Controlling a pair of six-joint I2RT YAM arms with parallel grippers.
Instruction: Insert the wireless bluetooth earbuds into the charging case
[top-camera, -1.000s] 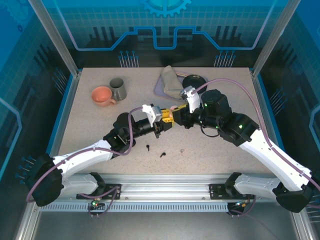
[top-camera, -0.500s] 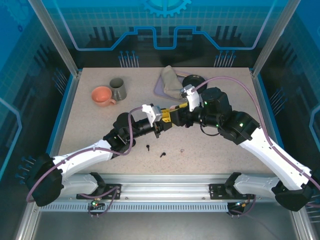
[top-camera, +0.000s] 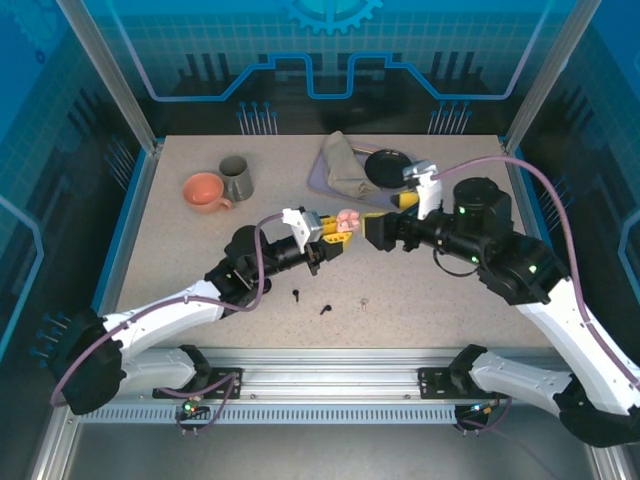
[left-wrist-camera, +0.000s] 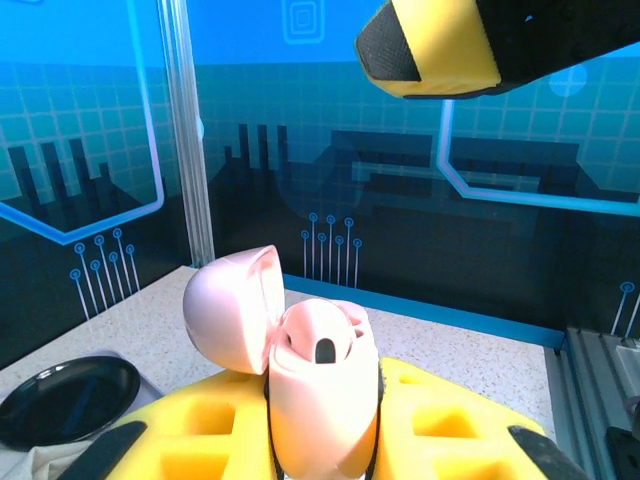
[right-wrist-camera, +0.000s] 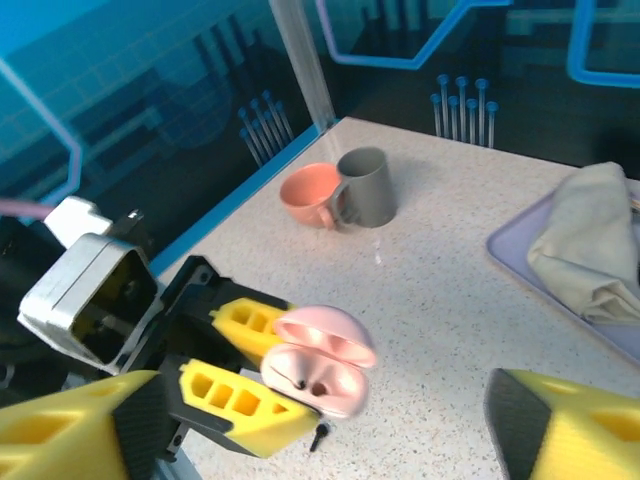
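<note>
A pink charging case (top-camera: 347, 219) with its lid swung open is held above the table, and my left gripper (top-camera: 338, 229) is shut on it. In the left wrist view the case (left-wrist-camera: 318, 400) stands between the yellow fingers (left-wrist-camera: 450, 425), and a small black piece sits in one socket. My right gripper (top-camera: 376, 231) is open and empty, just to the right of the case and apart from it. Two black earbuds (top-camera: 297, 294) (top-camera: 325, 309) and a pale one (top-camera: 364, 304) lie on the table below. The right wrist view shows the case (right-wrist-camera: 318, 368) and one black earbud (right-wrist-camera: 319, 436).
A pink cup (top-camera: 204, 192) and a grey mug (top-camera: 237, 178) stand at the back left. A lilac tray (top-camera: 318, 181) holding a crumpled cloth (top-camera: 342, 165) and a black dish (top-camera: 388, 166) sits at the back centre.
My right gripper has opened and drawn back to the right, away from the case. The left gripper still holds the case in the same place.
</note>
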